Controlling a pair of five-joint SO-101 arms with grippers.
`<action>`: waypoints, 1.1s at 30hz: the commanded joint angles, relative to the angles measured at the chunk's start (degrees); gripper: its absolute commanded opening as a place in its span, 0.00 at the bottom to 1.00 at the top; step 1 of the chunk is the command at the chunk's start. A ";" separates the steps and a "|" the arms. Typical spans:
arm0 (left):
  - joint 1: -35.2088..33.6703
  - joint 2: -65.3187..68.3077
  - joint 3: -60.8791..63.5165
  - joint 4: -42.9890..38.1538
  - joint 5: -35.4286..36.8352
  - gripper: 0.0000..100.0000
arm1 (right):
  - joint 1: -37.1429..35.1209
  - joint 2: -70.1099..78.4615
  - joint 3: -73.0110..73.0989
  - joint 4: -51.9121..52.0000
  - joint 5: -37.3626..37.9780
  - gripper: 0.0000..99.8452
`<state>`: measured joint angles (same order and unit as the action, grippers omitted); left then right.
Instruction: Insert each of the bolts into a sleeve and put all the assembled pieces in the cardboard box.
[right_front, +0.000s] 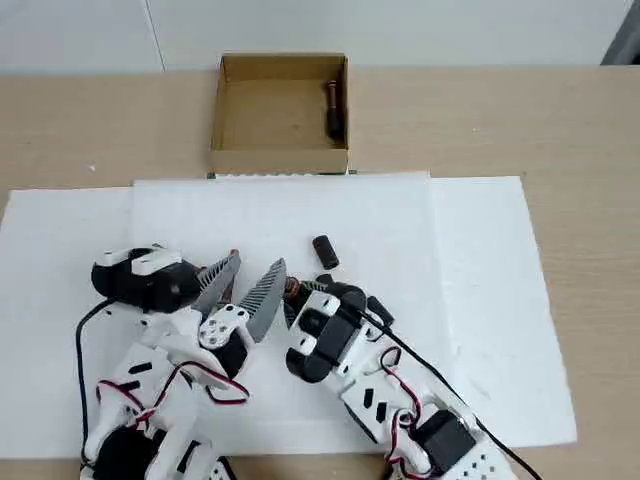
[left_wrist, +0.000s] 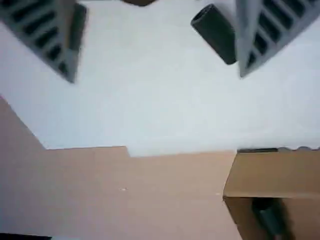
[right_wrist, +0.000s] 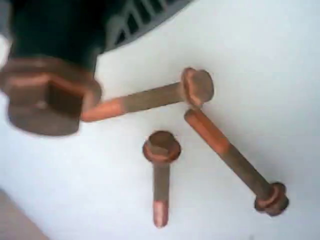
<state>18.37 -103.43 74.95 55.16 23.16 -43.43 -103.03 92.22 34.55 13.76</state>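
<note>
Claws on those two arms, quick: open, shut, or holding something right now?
Left gripper: open, holding nothing.
Right gripper: shut on a black sleeve with a bolt in it.

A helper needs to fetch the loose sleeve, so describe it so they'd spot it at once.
Find the cardboard box at the back; a white sheet lies in front of it. On that sheet, just past the tips of the open left gripper, lies the sleeve: a short black tube with no bolt, unlike the assembled piece in the box.
</note>
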 joint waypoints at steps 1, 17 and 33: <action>-2.29 -0.26 -2.51 0.09 -0.88 0.01 | 0.57 -0.40 -1.58 -0.92 0.35 0.00; -21.63 -0.26 11.74 0.09 -21.27 0.01 | 22.73 0.31 -5.54 12.00 -13.45 0.00; -14.59 -0.35 19.65 -0.26 -21.71 0.01 | 24.48 37.41 -39.38 18.68 -20.04 0.00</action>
<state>3.43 -103.25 94.46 55.16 2.07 -19.60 -76.22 64.53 53.71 -4.70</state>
